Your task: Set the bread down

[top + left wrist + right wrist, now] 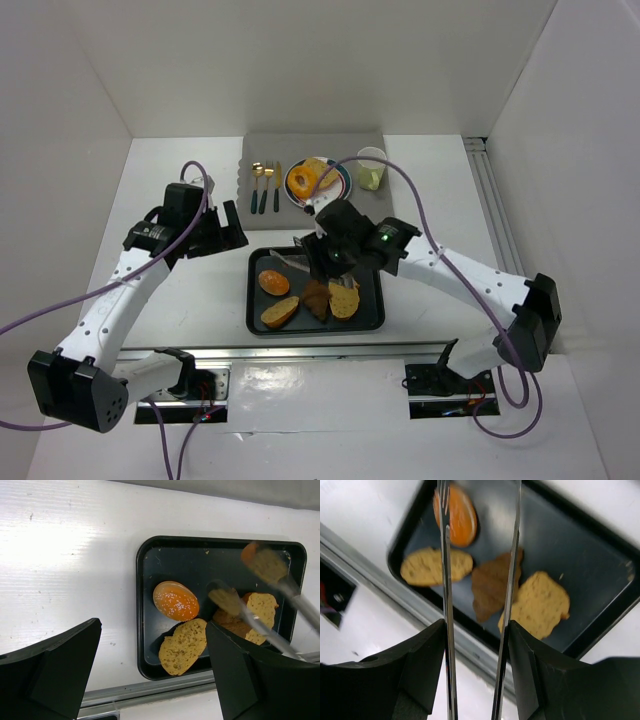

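Over the black rectangular tray (254,300) by the desk's near edge, our right gripper (475,630) clamps slim metal tongs (511,555), tips apart and empty, behind and to the left of the torn brown bread piece (490,587). We should lower straddling it, then squeeze gently. Our left gripper (152,630) gapes empty.

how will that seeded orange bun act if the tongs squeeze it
The seeded bun looks domed and glossy, so the thin tongs may slip off its curve. It looks like puffy bread, so probably light and soft, denting under a hard squeeze.
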